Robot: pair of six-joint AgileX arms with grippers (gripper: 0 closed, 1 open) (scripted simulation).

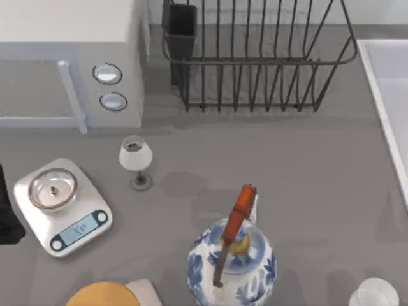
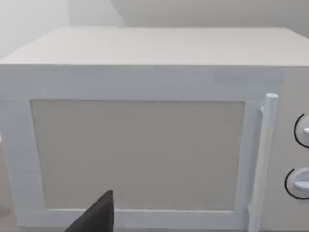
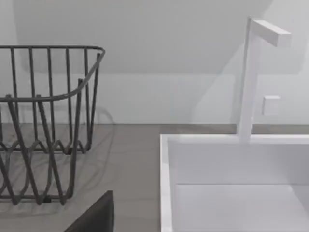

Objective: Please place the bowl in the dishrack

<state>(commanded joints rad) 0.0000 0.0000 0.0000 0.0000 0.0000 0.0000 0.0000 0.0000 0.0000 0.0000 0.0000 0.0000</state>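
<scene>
The bowl is out of view. The dishrack [image 1: 255, 62], a black wire rack with upright rods and a dark utensil cup [image 1: 182, 25], stands at the back of the table, right of centre. The right wrist view faces its end [image 3: 48, 96] from across bare tabletop. A dark part of my right gripper [image 3: 96, 215] sits at that view's edge. A dark part of my left gripper [image 2: 96, 215] faces the microwave door, and my left arm [image 1: 5, 217] shows at the table's left edge.
A white microwave [image 1: 70, 57] stands back left, a sink [image 1: 389, 95] with a faucet [image 3: 251, 72] at the right. A wine glass [image 1: 136, 156], a scale [image 1: 62, 207], a blue-white teapot [image 1: 233, 264] and a white cup [image 1: 375, 294] stand in front.
</scene>
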